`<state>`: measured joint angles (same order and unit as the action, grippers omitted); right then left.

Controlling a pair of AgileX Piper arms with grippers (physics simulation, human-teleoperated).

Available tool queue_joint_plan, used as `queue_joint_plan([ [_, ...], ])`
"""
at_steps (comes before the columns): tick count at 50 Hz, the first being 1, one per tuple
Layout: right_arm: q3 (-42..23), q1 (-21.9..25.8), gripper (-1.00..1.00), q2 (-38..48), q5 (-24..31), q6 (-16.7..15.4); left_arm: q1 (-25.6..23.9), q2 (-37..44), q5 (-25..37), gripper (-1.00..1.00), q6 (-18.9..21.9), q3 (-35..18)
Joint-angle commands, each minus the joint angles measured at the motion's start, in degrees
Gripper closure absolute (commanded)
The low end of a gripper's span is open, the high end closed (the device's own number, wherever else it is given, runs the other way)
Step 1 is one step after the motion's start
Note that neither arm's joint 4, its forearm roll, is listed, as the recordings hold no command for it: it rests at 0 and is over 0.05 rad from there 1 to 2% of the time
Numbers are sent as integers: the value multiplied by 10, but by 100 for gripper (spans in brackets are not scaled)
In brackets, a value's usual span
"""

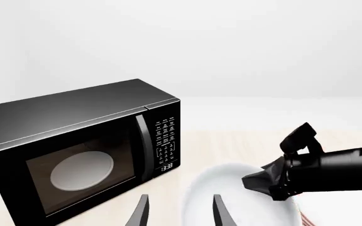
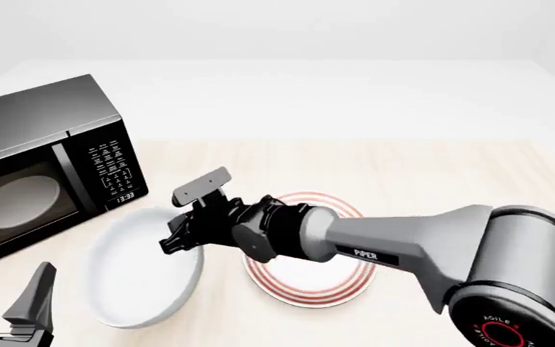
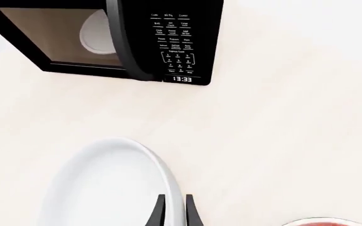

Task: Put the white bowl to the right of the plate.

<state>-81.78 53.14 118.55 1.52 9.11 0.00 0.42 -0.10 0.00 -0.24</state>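
The white bowl [image 2: 135, 275] lies left of the red-ringed plate [image 2: 308, 283], near the table's front edge. My right gripper [image 2: 176, 242] reaches across above the plate and is shut on the bowl's right rim. In the right wrist view the rim of the bowl [image 3: 105, 188] sits pinched between the two fingers of the right gripper [image 3: 175, 213]. My left gripper [image 2: 8, 302] is open and empty at the front left corner. In the left wrist view the left gripper [image 1: 179, 214] faces the bowl [image 1: 256, 212]. My right arm hides part of the plate.
A black microwave [image 2: 37, 173] stands at the left with its door closed and a white turntable inside. It also shows in the left wrist view [image 1: 86, 146] and the right wrist view [image 3: 130, 37]. Bare wooden table [image 2: 470, 173] lies right of the plate.
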Motion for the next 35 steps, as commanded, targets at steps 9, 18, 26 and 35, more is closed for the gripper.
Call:
queue_joint_plan([
  [9, 94, -58, 100, -128, -16, -7, 0, 0, 0, -100, 0, 0],
  [18, 165, -112, 100, -192, -41, -14, 0, 0, 0, -100, 0, 0],
  [26, 235, -176, 100, -252, -68, -11, 0, 0, 0, -100, 0, 0],
  [35, 318, -241, 100, -311, -110, 0, 0, 0, 0, -100, 0, 0],
])
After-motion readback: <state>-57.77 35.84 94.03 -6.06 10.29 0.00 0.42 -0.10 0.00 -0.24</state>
